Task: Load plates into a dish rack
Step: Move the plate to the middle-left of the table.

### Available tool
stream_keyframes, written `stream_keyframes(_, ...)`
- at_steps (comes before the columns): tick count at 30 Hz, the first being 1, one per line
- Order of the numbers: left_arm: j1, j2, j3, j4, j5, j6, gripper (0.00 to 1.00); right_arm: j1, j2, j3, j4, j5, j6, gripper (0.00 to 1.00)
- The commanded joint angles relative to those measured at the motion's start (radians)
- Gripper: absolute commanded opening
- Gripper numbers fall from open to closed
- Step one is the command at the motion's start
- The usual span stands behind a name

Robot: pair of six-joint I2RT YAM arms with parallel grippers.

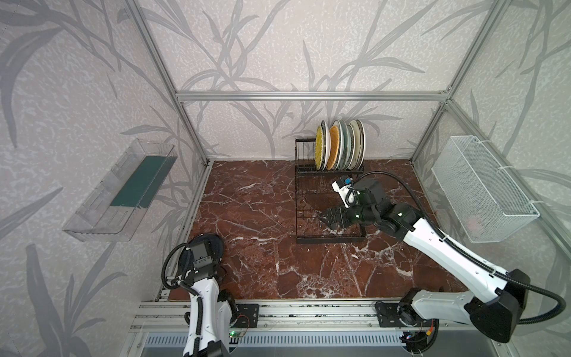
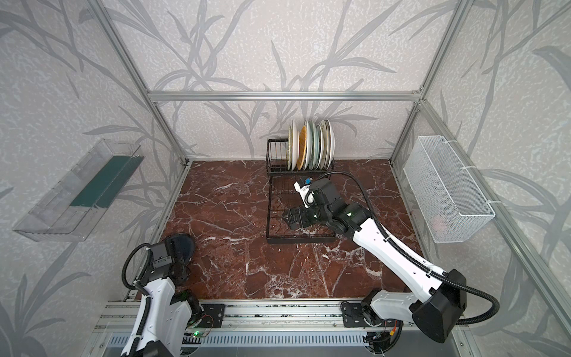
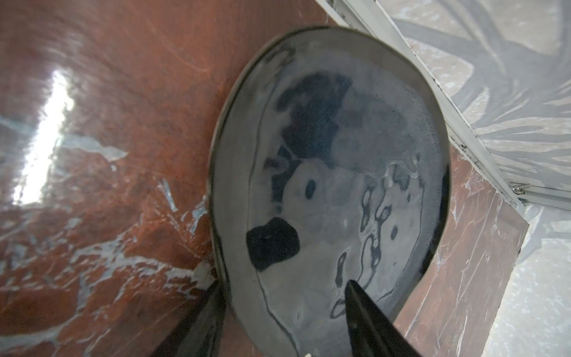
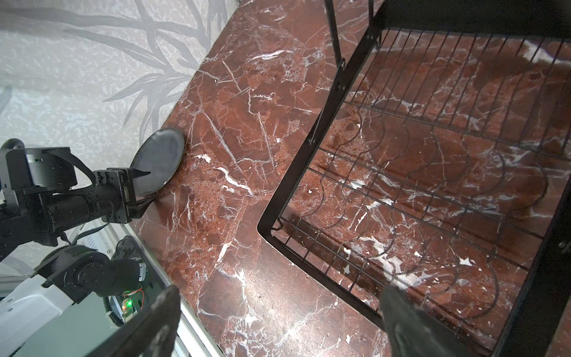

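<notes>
plate (image 3: 340, 154): glossy black | dish rack (image 1: 327, 239): black | table (image 1: 262, 247): red-brown marble, white veins | basket (image 1: 482, 197): white

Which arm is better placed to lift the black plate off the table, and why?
Left. The left gripper straddles the rim of the black plate, not yet closed. The right gripper hangs open over the dish rack, well away.

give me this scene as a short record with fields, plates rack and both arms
racked plates: upright in a row in the rack's back slots
bare slots: a few, beside the yellow plate
black plate: at the table's near left corner
left jaws: apart, astride the black plate's rim; contact unclear
right jaws: wide open, empty, above the rack's flat tray
not yet racked: black plate
</notes>
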Motion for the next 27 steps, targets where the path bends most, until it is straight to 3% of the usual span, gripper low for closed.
stream_keyframes(1,0.009,0.004,-0.024,0.006,-0.034,-0.055,0.59,-0.021,-0.033,-0.020,0.036,-0.051,0.021,0.99)
stream_keyframes(6,0.012,0.015,-0.033,0.015,-0.049,-0.071,0.45,-0.056,-0.046,-0.055,0.059,-0.086,0.043,0.99)
stream_keyframes(17,0.012,0.040,-0.028,0.025,-0.060,-0.048,0.30,-0.128,-0.077,-0.116,0.098,-0.150,0.085,0.99)
stream_keyframes(27,0.012,0.062,-0.026,0.106,0.002,0.106,0.11,-0.150,-0.085,-0.142,0.128,-0.156,0.103,0.99)
